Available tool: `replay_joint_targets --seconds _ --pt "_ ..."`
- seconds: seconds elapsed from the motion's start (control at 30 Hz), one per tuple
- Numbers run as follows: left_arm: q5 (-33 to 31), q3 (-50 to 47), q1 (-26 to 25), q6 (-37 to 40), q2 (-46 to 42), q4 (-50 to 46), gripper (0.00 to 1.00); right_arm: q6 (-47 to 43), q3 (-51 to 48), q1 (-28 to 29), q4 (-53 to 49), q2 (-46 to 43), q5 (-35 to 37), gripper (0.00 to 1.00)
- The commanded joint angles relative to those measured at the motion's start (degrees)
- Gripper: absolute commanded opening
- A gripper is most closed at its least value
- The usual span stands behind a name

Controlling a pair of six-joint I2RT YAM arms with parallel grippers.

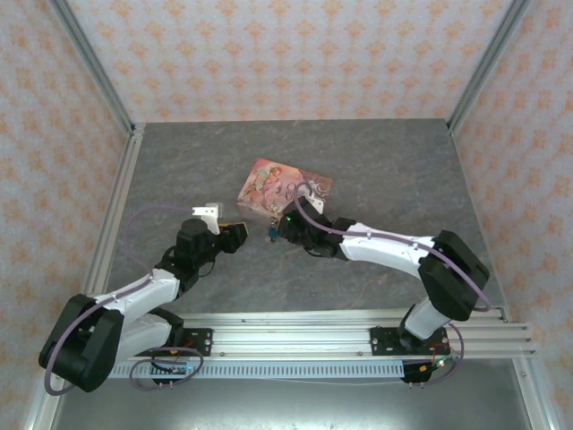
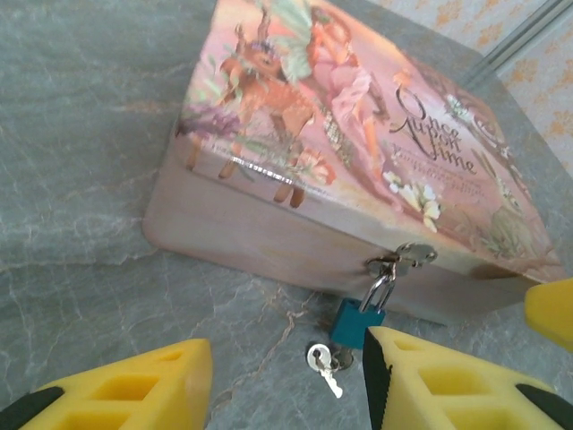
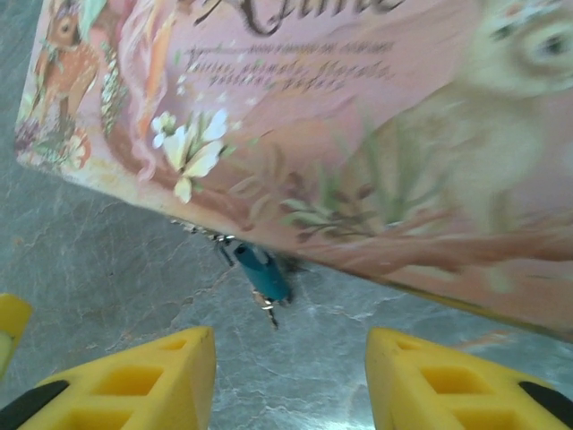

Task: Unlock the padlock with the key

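Padlock is hanging from the tin, with both grippers hovering near it.
The left gripper and right gripper are each holding their fingers apart, gripping nothing. The padlock is dangling by its shackle from the clasp on the tin's front wall, reaching down to the table. The key is lying at the padlock's lower end; whether it is sitting in the keyhole cannot be told.

Grey stone-look table w/ orange-floral walls, alu posts

arms: white shells, black joints | cables: lilac | fingers: yellow, black-edged
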Motion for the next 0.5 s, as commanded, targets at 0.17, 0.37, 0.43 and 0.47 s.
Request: replay_joint_targets --seconds 0.17,0.37,0.43,0.47 --pt "9.36 9.34 2.57 -4.45 9.63 -1.21 0.45 -0.12 -6.18 1.99 17.62 6.79 2.13 0.42" --pt "10.08 12.53 3.72 -4.23 11.85 -2.08 0.45 -1.92 -7.03 2.12 23.83 9.64 2.82 0.42" --pt "10.29 12.78 4.24 -4.3 12.42 -2.1 0.45 -2.43 -6.84 2.2 24.61 10.65 2.71 0.42" --pt "10.42 12.73 4.52 -4.32 12.43 -2.03 0.44 -2.53 -6.83 2.25 24.87 11.13 2.72 0.42"
